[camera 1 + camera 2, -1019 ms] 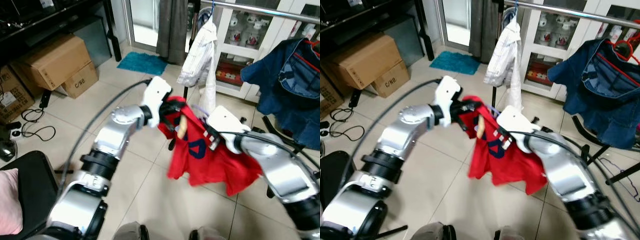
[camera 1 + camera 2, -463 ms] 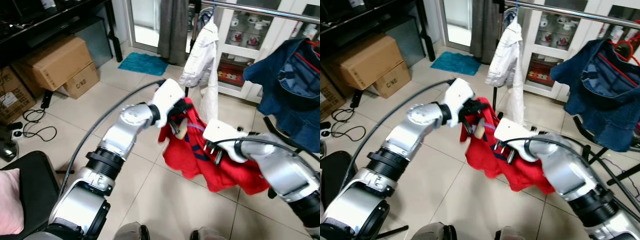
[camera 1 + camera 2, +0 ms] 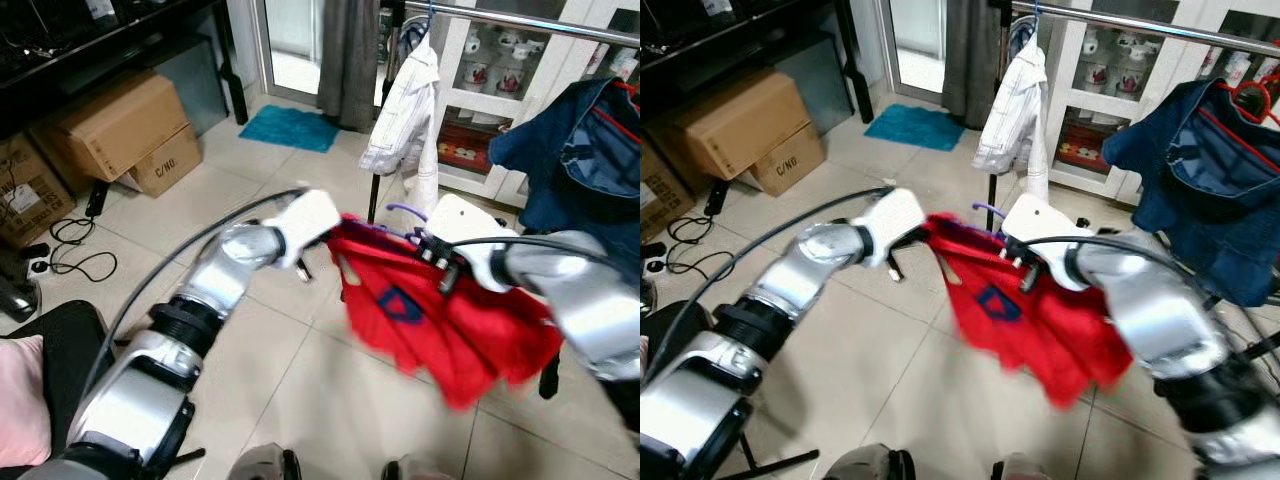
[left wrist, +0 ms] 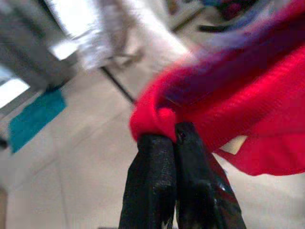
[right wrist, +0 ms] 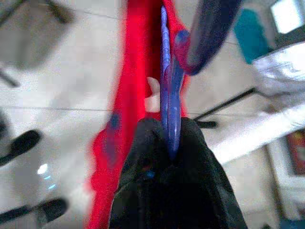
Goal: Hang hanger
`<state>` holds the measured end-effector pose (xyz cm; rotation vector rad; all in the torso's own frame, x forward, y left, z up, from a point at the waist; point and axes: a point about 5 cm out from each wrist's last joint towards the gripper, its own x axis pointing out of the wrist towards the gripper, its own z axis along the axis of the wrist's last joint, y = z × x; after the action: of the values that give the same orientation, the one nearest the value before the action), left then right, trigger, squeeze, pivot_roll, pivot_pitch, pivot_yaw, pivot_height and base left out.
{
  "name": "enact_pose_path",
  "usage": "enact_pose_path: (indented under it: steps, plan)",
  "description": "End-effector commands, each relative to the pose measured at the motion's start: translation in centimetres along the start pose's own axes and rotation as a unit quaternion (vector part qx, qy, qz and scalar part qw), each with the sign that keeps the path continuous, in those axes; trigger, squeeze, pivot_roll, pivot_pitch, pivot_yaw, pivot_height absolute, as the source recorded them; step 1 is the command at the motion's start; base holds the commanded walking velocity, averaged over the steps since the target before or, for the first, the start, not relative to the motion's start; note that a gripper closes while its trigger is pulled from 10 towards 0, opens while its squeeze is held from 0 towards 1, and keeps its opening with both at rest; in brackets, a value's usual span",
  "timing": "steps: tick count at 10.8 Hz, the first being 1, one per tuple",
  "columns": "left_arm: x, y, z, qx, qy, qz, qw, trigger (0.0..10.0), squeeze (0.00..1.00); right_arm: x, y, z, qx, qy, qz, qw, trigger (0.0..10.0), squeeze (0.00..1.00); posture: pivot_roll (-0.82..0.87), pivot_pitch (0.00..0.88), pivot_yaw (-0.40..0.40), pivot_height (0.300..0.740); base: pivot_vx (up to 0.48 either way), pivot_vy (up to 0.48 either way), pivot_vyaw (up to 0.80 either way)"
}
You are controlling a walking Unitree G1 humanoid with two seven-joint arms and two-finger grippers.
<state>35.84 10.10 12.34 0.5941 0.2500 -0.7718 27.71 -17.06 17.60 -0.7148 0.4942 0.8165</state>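
While left gripper [image 4: 174,138] pinches red shirt [image 3: 420,320] and right gripper [image 5: 167,138] clamps purple hanger [image 5: 167,95], rail [image 3: 520,22] hanging remains undone.

Left gripper [image 4: 174,138] had both black fingers [image 4: 152,176] pressed together, pinching a fold of the red shirt [image 4: 248,109] at their tips. Blurred teal mat [image 4: 35,119] lay well beyond the jaws.
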Motion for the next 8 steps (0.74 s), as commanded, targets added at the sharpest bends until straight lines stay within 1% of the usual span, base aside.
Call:
enact_pose_path:
  steps: [1,2,3,4,5,6,7,8]
  plan:
    - [-0.8,2.2,0.4,0.003,-0.004,0.05,0.999,0.0,0.0,-0.8,-0.4,-0.2,0.009,-0.001,-0.002,1.0,0.0,0.0,-0.17,0.0,0.082,0.74,0.0,0.0,0.0]
    - [-1.8,4.8,2.3,-0.033,-0.082,0.1,0.991,0.0,0.0,-2.5,0.0,-1.5,-0.006,0.017,0.036,0.999,0.0,0.0,-0.17,0.0,0.082,0.74,0.0,0.0,0.0]
    - [-2.2,5.5,3.6,-0.071,-0.136,0.1,0.983,0.0,0.0,-2.9,0.1,-2.3,-0.009,0.033,0.046,0.998,0.0,0.0,-0.17,0.0,0.082,0.74,0.0,0.0,0.0]
    - [-2.4,6.1,4.7,-0.126,-0.181,0.089,0.971,0.0,0.0,-3.2,-0.6,-2.9,0.008,0.03,0.021,0.999,0.0,0.0,-0.17,0.0,0.084,0.74,0.0,0.0,0.0]
    - [-2.4,6.1,4.4,-0.104,-0.165,0.082,0.977,0.0,0.0,-3.5,-1.1,-3.0,0.028,0.013,-0.002,1.0,0.0,0.0,-0.17,0.0,0.084,0.74,0.0,0.0,0.0]
    - [-2.4,6.2,3.4,-0.105,-0.145,0.084,0.98,0.0,0.0,-4.2,-1.7,-3.0,0.05,-0.02,-0.022,0.998,0.0,0.0,-0.17,0.0,0.087,0.74,0.0,0.0,0.0]
    - [-2.6,6.8,2.1,-0.143,-0.134,0.115,0.974,0.0,0.0,-5.4,-1.3,-2.4,0.046,-0.093,0.002,0.995,0.0,0.0,-0.17,0.0,0.087,0.74,0.0,0.0,0.0]
    - [-2.8,7.4,1.3,-0.181,-0.135,0.148,0.963,0.0,0.0,-6.0,-0.8,-2.3,0.059,-0.117,0.017,0.991,0.0,0.0,-0.18,0.0,0.089,0.74,0.0,0.0,0.0]
